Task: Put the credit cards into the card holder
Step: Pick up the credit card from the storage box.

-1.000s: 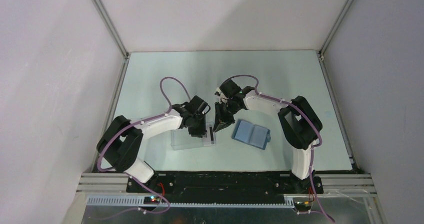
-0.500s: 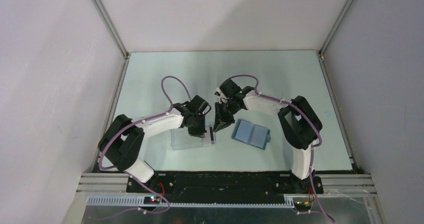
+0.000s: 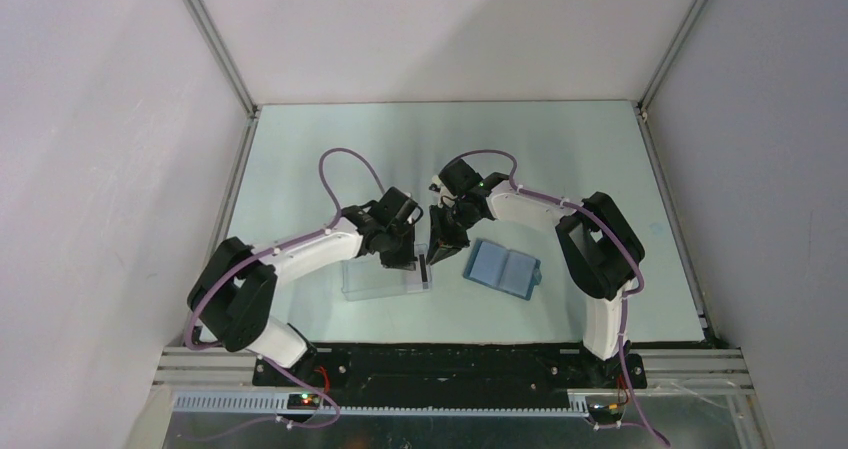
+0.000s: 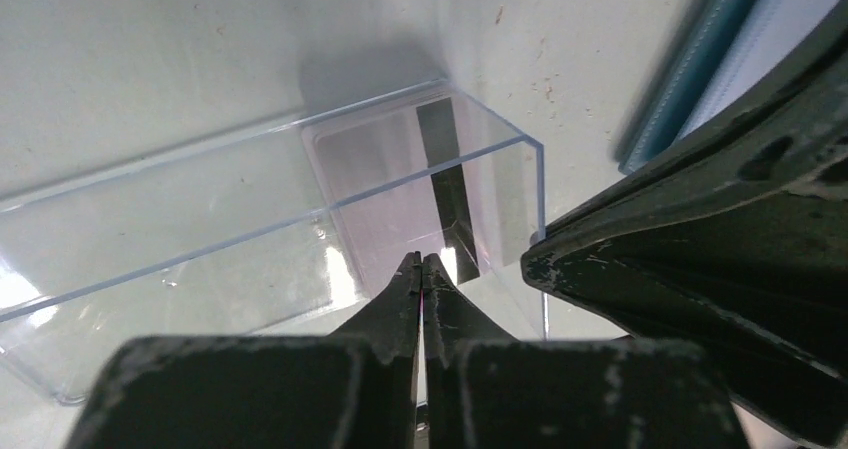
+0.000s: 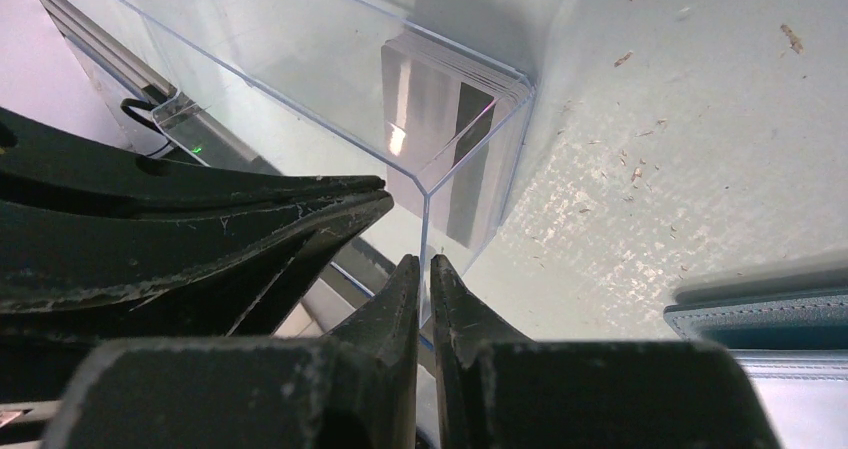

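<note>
**Pale Green Table, Cards in the Box, Both Grippers at Its End**

The pale green table (image 3: 560, 149) sat between plain white walls, with both arms reaching in from its near edge.

The whitish, black-striped credit cards (image 4: 370, 189) were stacked inside the clear rectangular plastic box (image 3: 375, 281). They were against its right end as the top camera saw it, their black stripe nearest that end wall. The wrist views did not settle whether the stack lay flat or leaned.

The left gripper (image 4: 421, 269) hung over that same end of the box, above the far part of the stack. Its jaws were pressed together. A thin pale line ran between them, but whether that was a card could not be told.

The right gripper (image 5: 425, 269) stood just outside the box's right end, close beside the left gripper. Its jaws were narrowed to a slit with the box's clear corner edge running down between them, so it gripped the wall there.

The small teal-blue folding card holder (image 3: 503, 268) lay open and flat on the table to the right of the box. It was apart from the box and beyond the right gripper.
</note>
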You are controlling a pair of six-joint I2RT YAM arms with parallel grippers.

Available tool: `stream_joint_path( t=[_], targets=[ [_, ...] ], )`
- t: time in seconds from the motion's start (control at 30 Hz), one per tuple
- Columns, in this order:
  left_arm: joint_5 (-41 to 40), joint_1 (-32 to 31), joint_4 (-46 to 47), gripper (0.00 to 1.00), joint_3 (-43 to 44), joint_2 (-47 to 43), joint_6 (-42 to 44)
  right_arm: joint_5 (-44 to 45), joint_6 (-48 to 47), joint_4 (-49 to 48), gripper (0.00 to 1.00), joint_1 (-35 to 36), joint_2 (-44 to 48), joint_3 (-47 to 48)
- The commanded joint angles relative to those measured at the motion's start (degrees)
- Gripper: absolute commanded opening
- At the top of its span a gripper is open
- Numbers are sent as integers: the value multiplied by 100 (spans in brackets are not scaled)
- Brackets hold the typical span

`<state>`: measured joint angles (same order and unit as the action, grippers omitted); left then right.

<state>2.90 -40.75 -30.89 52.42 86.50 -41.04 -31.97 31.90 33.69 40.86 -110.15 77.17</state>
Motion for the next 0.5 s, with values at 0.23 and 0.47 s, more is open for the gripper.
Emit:
stream_joint_path(
  t=[0.23, 0.47],
  targets=[
    [-157, -24, 84, 33, -69, -130, -188, 164, -148, 173, 11, 55, -216, 44],
    [-264, -28, 92, 34, -260, -80, -254, 144, -158, 167, 11, 59, -216, 13]
  ],
)
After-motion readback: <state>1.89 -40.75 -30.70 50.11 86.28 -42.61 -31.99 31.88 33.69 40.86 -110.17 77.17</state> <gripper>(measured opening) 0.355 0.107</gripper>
